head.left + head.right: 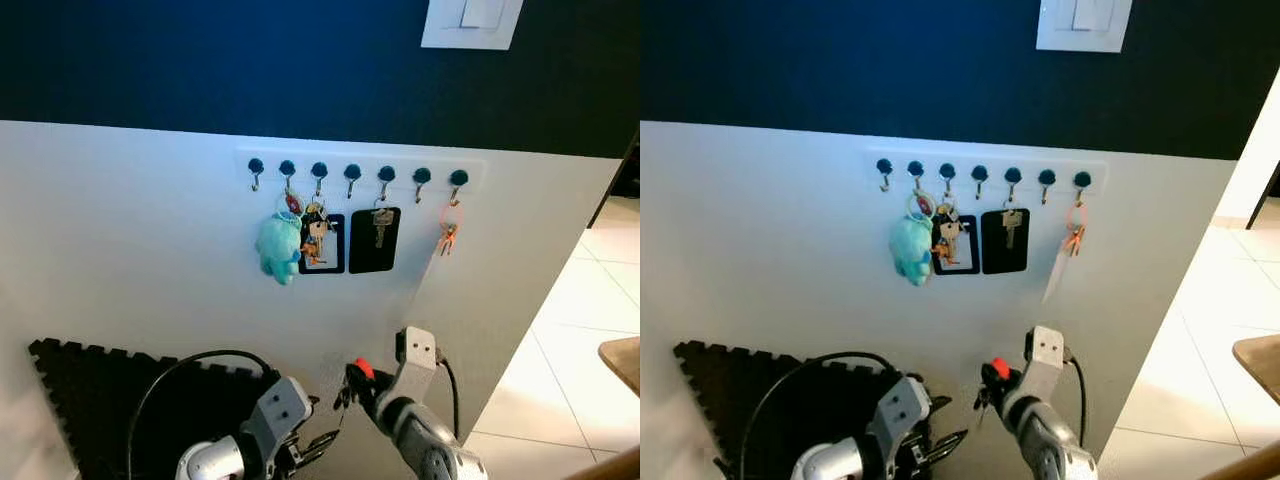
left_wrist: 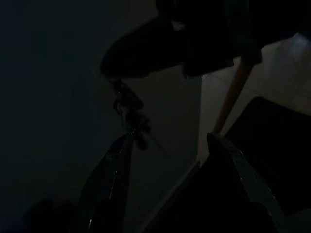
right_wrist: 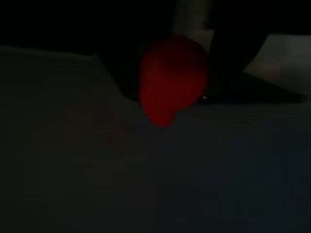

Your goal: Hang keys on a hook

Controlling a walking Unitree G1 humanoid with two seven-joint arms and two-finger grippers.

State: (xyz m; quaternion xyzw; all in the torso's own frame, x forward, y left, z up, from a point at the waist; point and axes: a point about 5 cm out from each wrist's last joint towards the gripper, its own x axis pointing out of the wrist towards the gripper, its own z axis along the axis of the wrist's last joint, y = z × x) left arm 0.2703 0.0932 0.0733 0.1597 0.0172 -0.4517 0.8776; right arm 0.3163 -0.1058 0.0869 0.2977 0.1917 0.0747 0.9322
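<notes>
**Keys in the grip, rack waiting overhead**

Here we are in front of the white half-wall (image 1: 130, 260), and the hook rack (image 1: 360, 172) sits high on it with seven dark-knobbed hooks in a row. Three middle ones are taken: a teal plush toy (image 1: 278, 246) with a bunch of keys beside it, then a key on a black tag (image 1: 375, 240). An orange keyring (image 1: 448, 236) dangles from the far right hook. The leftmost hook (image 1: 255, 172) looks free, and so do two others further along.

Down low, the right gripper (image 1: 352, 385) is raised toward the wall, its fingers pressed together on the keys (image 1: 362, 372), which carry a red tag. In the right wrist view that red tag (image 3: 172, 80) looms large and dark, right at the fingertips. The left gripper (image 1: 308, 440) hangs below and to the side with its fingers spread, holding nothing; from its wrist view the key bunch (image 2: 129, 114) dangles just ahead.

So the keys are well below the rack, nowhere near a hook yet. To my eye the lift is the job now: bring the ring up level with an empty hook, keep the loop hanging open and facing the wall, and slide it over the tip before letting go. Steer clear of the plush toy, it could snag.
</notes>
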